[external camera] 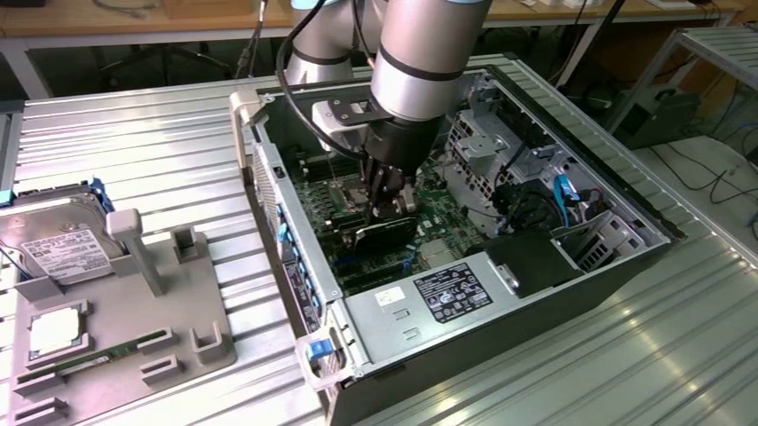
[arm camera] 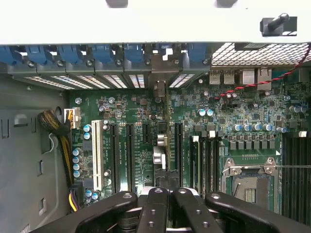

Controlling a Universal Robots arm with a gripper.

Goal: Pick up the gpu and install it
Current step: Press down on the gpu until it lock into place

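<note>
Hanging edge-down inside the open case, the gpu sits directly beneath the pincer, which is clamped on its top edge, long axis lying along the motherboard slots below.

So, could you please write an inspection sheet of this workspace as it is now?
Surface: ribbed metal table carrying an open PC case and a grey fixture tray.
Job's things: gpu upright inside the case, over the motherboard, under the gripper.
Clutter: hard drive, CPU and memory stick on the tray.
Grippers: gripper shut on the gpu, down inside the case.
Cables: blue cable inside the case; yellow and black bundle beside the motherboard; red and black wire.
Surroundings: wooden benches behind; floor cables on the exterior view's right.
</note>
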